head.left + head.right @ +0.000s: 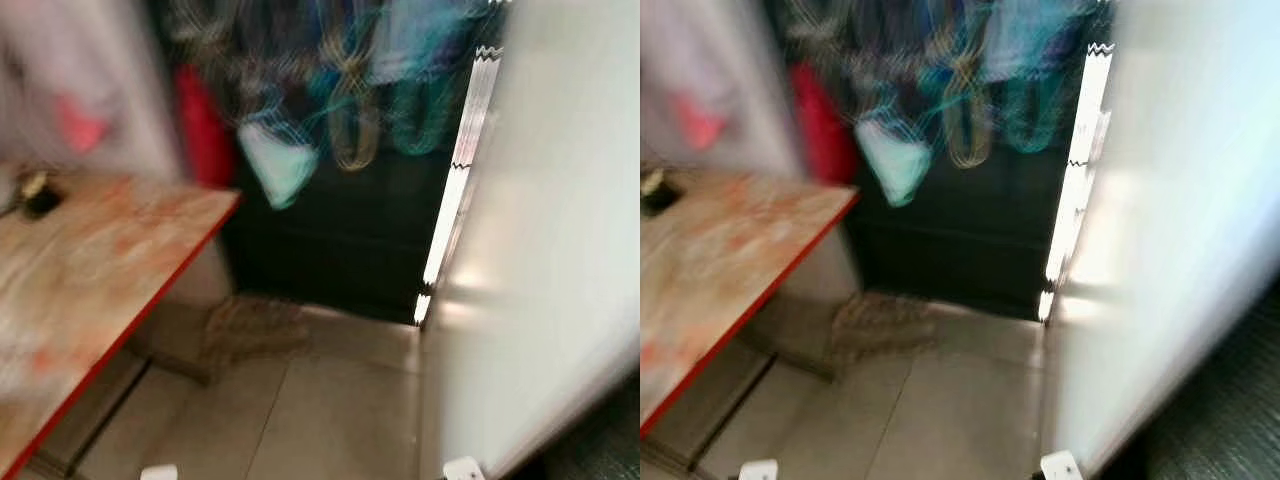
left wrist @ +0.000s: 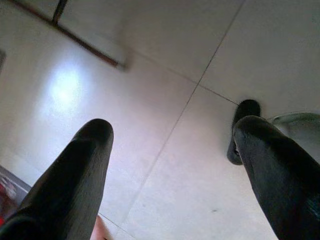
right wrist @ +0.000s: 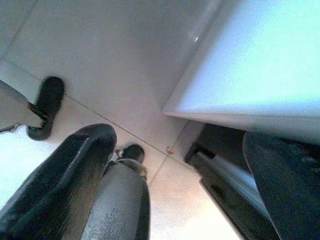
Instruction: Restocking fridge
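A table (image 1: 110,260) stands at nine o'clock, with a small blurred object (image 1: 38,192) on its far left part. At three o'clock rises the open fridge door (image 1: 550,260). At twelve, behind the tiled floor (image 1: 330,410), various things (image 1: 330,90) hang over a dark cabinet (image 1: 340,240).

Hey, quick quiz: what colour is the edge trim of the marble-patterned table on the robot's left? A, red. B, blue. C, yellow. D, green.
A: the marble-patterned table has a thin red strip along its edge, running beside the pale tiled floor.
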